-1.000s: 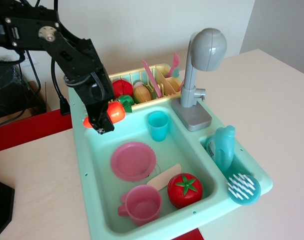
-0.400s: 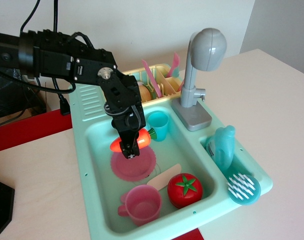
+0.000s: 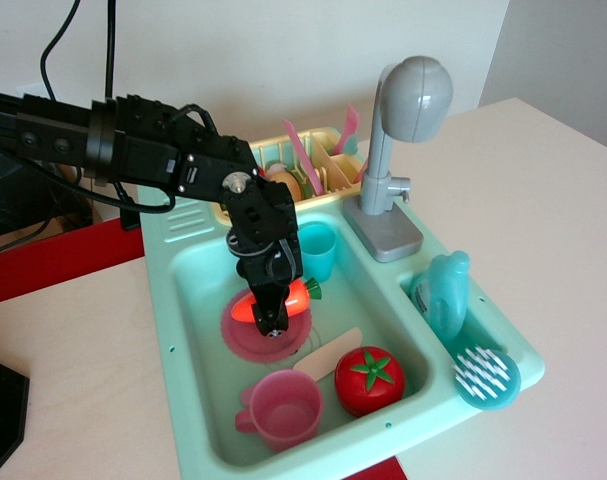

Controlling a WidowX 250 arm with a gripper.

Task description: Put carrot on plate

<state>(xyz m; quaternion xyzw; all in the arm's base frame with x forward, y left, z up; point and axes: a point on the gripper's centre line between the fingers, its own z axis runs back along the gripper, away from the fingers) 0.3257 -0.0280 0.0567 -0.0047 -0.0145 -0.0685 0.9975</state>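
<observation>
The orange carrot with its green stub pointing right lies crosswise in my gripper, which is shut on it. The gripper holds it low over the flat pink plate on the sink floor; I cannot tell whether the carrot touches the plate. The black arm comes in from the upper left and hides the plate's middle and far part.
The teal sink also holds a teal cup just behind the gripper, a pink handled cup, a red toy tomato and a beige spatula. The grey faucet, dish rack and soap bottle stand around.
The gripper carried the carrot from the sink's back left rim, right and down into the basin, and it is now lower, right above the pink plate.
</observation>
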